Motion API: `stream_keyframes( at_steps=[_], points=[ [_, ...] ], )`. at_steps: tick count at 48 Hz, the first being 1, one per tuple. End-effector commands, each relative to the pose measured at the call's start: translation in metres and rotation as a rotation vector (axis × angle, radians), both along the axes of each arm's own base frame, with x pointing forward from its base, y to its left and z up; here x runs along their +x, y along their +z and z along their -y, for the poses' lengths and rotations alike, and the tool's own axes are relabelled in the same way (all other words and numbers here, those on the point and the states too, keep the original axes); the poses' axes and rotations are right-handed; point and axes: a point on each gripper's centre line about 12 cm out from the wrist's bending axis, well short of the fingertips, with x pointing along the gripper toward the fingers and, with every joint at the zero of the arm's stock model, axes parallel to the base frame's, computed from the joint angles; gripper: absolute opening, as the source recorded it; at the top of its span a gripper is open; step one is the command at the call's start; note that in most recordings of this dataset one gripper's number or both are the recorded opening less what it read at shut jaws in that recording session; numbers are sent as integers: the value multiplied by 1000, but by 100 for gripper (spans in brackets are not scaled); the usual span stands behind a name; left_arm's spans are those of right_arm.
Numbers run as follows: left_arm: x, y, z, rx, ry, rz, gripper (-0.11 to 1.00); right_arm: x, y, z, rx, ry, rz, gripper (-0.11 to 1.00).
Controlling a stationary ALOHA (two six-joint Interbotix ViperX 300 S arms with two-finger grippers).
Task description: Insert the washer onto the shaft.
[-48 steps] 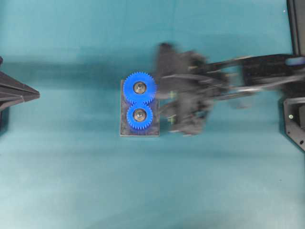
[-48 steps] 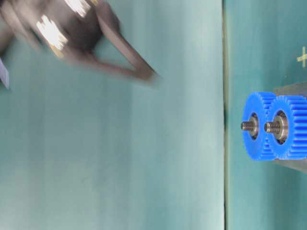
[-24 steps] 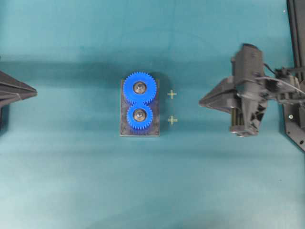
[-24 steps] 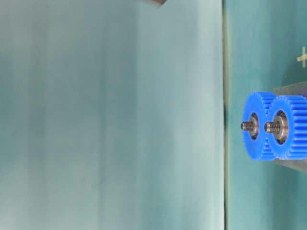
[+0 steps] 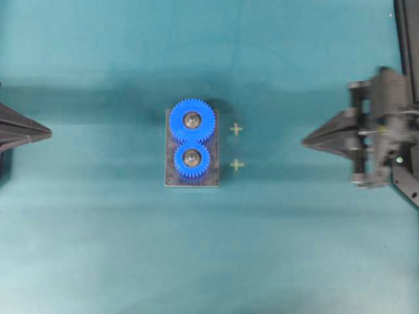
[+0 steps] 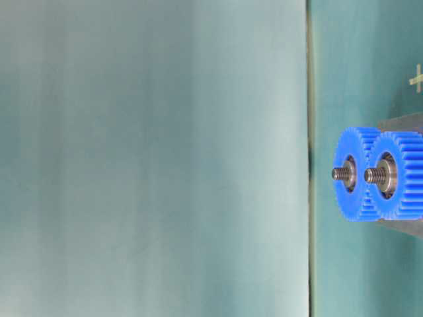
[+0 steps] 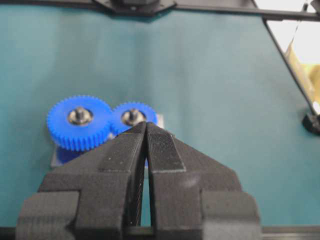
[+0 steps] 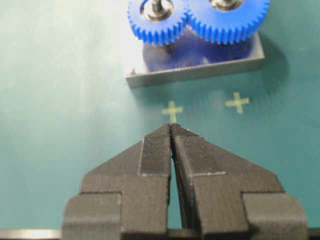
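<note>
Two meshed blue gears, a larger one (image 5: 191, 120) and a smaller one (image 5: 191, 159), sit on a grey plate (image 5: 171, 180) at the table's middle. A threaded steel shaft (image 6: 371, 175) sticks up through each gear, with a silver ring round its base. I cannot tell the washer apart from these rings. My left gripper (image 5: 49, 132) is shut and empty at the far left, its tips (image 7: 146, 124) pointing at the gears. At the far right, my right gripper (image 5: 304, 140) is shut on nothing, its tips (image 8: 171, 126) well to the right of the yellow crosses.
Two small yellow crosses (image 5: 236, 129) (image 5: 237, 165) are marked on the teal table just right of the plate. Black frame parts (image 5: 406, 33) stand along the right edge. Wide bare table lies between each gripper and the plate.
My right arm has pulled back from beside the gears to the table's right edge, and its jaws have closed. The left arm, gears and plate have not moved.
</note>
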Motion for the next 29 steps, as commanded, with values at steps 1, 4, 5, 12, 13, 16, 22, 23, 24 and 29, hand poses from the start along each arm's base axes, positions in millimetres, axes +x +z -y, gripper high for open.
stream_keyframes(
  at_steps=[1, 4, 5, 12, 13, 16, 22, 23, 24, 29],
  points=[
    [1, 7, 0, 12, -1, 17, 7, -13, 4, 1, 5, -5, 58, 11],
    [1, 6, 0, 13, -1, 16, 7, -24, -2, 1, 7, -6, 78, 11],
    [1, 6, 0, 15, -2, 16, 7, -27, -4, 1, 8, -5, 86, 11],
    [0, 2, 0, 16, -2, 8, 7, -46, -12, 1, 13, -5, 162, 11],
    [0, 0, 0, 17, -3, 4, 7, -48, -13, 1, 12, -4, 175, 11],
    [-1, -4, 0, 17, -2, 1, 7, -53, -16, 1, 11, -2, 213, 11],
    [-5, -14, 0, 16, -3, 28, 7, -59, -26, 2, 12, -8, 259, 11],
    [-6, -17, 0, 14, -3, 43, 7, -60, -28, 3, 15, -11, 268, 11],
    [-7, -19, 0, 13, -3, 53, 7, -60, -29, 3, 15, -15, 276, 11],
    [-11, -27, 0, 12, -4, 93, 7, -62, -34, 4, 15, -18, 311, 11]
  ],
)
